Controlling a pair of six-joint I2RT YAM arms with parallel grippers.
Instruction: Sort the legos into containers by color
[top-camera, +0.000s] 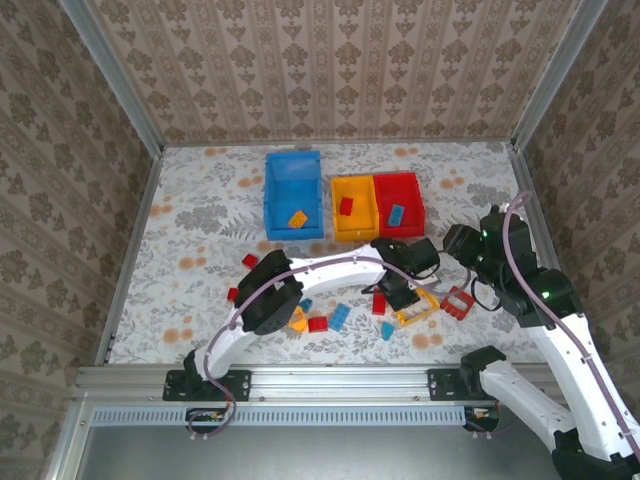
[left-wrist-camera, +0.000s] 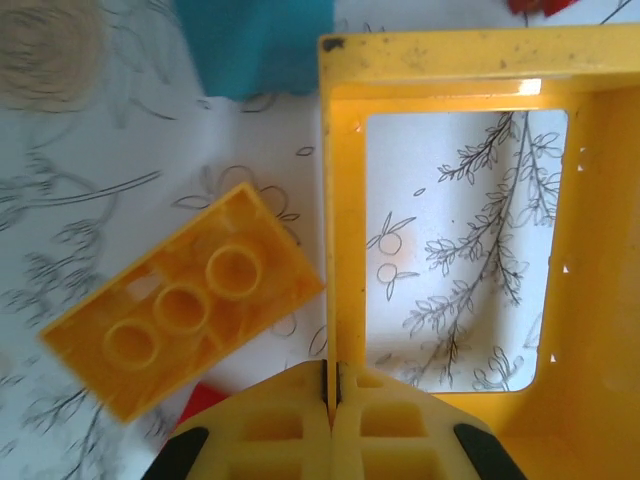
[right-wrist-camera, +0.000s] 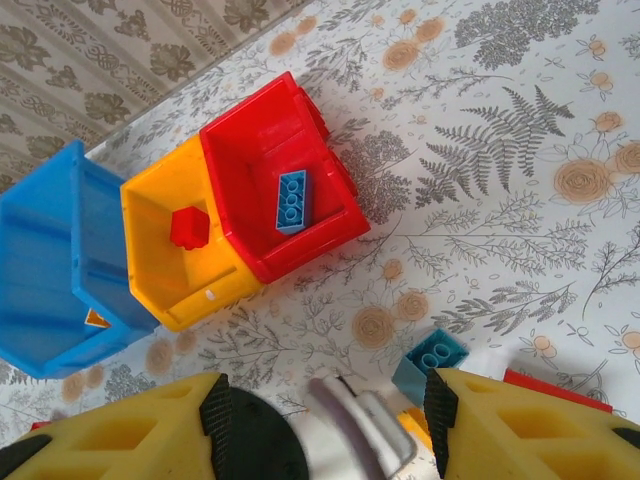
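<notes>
L gripper (left-wrist-camera: 331, 375) pinched shut on thin side rail of yellow window frame (left-wrist-camera: 440, 60) — prob. its easiest hold, bound for blue bin — R gripper (right-wrist-camera: 325, 397) jaws apart, empty.

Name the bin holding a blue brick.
The red bin, rightmost in the row, holds the blue brick. The yellow bin holds a red piece, the blue bin an orange brick.
</notes>
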